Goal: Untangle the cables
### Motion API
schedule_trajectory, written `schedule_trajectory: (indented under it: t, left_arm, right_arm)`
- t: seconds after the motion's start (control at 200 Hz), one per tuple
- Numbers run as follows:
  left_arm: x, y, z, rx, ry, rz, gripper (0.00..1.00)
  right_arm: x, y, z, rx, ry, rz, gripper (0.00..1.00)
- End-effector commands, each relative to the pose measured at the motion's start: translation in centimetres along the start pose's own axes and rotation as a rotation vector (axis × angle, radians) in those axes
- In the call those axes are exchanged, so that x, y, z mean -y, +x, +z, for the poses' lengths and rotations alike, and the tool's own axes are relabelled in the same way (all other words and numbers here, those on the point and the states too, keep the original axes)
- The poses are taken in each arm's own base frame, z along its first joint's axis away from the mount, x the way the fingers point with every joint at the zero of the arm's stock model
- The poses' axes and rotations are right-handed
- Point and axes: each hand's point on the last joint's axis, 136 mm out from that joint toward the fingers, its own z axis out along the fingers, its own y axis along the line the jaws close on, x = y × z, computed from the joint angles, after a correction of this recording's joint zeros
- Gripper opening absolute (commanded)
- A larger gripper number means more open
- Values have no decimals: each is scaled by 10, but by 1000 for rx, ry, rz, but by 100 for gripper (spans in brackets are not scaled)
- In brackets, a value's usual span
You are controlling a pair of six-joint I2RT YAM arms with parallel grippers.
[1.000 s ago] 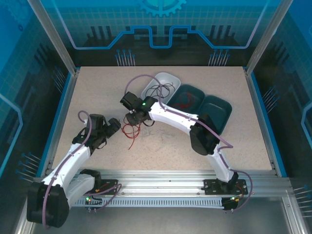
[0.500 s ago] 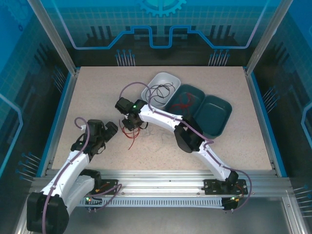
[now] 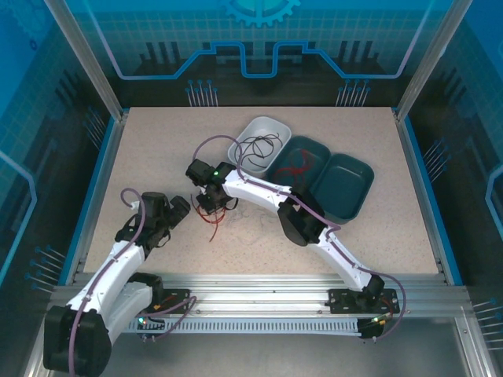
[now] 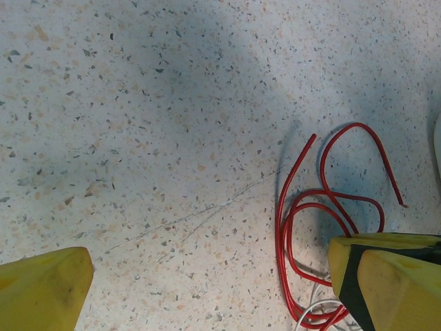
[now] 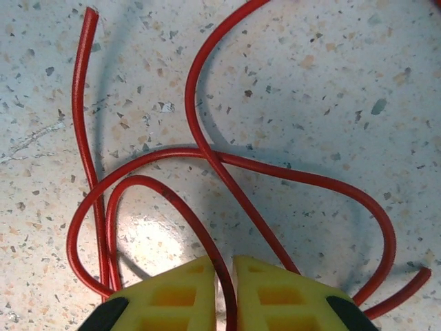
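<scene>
A red cable lies in loose loops on the speckled table, left of centre. My right gripper is down on it, and in the right wrist view its yellow fingers pinch one strand of the red cable between them. My left gripper hovers just left of the loops, open, with nothing between its fingers. The left wrist view has the red cable by the right finger, and a thin white cable under it. A black cable lies in the white tray, and another red cable in the middle tray.
Three trays stand in a row at the back centre: a white tray, a dark teal tray and a second teal tray. Blue rails and metal posts border the table.
My right arm has swung left and down onto the red loops, and its fingers have closed on a strand. The left arm has drawn back slightly and stays open.
</scene>
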Motion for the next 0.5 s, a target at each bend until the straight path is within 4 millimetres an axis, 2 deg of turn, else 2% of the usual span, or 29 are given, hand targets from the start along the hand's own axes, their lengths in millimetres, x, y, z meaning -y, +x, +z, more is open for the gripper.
schedule_trajectory:
  t: [0.0, 0.235, 0.495]
  left_arm:
    - [2, -1, 2, -5, 7, -2, 99]
    - [7, -2, 2, -12, 20, 13, 99]
    - [16, 0, 2, -32, 64, 30, 99]
  right_arm:
    - [-6, -18, -21, 58, -49, 9, 15]
    - [-11, -27, -33, 94, -73, 10, 9]
    - [-15, -39, -64, 171, -94, -4, 7]
